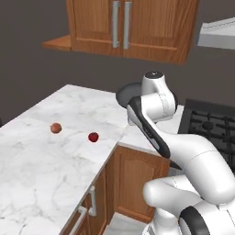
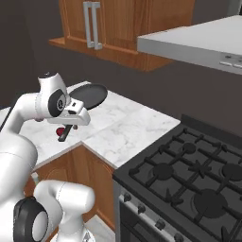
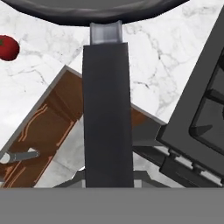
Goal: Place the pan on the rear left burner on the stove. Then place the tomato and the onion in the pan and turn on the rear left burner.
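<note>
Already the pan (image 2: pixel 89 95) is off the surface (image 1: pixel 69 137), carried in the air above its inner corner by the fingers (image 2: pixel 67 130), which are clamped on its handle (image 3: pixel 107 113). Held so far from its bowl, the pan could sag or twist in the grip as the arm swings toward the stove (image 2: pixel 189 175), and it might then catch a grate bar or land off the rear left burner (image 2: pixel 189 148). The tomato (image 1: pixel 93 137) and the onion (image 1: pixel 56 128) wait on the surface, apart from each other with the tomato nearer its front edge, where a low sweep could roll it off.
</note>
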